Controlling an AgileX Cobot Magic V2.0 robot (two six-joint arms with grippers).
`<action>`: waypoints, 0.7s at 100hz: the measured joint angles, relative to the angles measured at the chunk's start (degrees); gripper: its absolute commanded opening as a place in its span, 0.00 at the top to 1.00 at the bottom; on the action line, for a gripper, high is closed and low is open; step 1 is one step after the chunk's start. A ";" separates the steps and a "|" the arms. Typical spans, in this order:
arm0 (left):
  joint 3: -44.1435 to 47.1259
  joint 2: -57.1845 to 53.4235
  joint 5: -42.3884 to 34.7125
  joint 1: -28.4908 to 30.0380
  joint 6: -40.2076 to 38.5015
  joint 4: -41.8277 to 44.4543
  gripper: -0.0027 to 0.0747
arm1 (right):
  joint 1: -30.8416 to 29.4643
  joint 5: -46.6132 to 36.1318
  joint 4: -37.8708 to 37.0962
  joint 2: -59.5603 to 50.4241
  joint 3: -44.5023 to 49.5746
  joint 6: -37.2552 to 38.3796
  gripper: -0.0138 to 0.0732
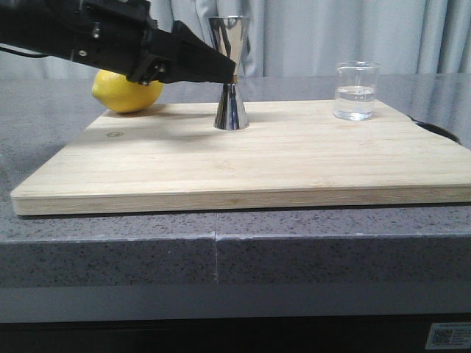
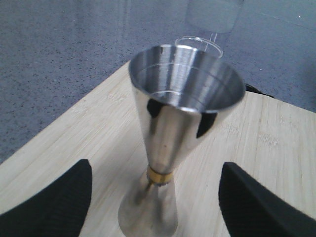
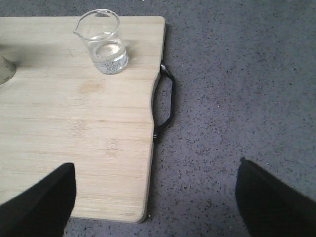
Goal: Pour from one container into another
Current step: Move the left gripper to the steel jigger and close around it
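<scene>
Flanking jigger [image 2: 170, 148]: L fingers [image 2: 54, 202]; lemon [image 1: 126, 91] behind.

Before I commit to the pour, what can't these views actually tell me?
- Lemon, front view: upper part covered by the left arm.
- Jigger, left wrist view: base cut off by the frame edge; picture soft.
- Glass cup print, right wrist view: too small to read.
- Right gripper: absent from the front view, so its height over the board can't be seen there.

Kitchen-like counter — speckled stone worktop [image 1: 110, 243], bamboo cutting board [image 1: 294, 162], lemon [image 1: 126, 92].
</scene>
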 measured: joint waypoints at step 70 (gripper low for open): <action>-4.29 3.82 -3.04 -3.50 0.02 -0.93 0.34 | 0.00 0.00 0.09 0.00 0.00 0.00 0.16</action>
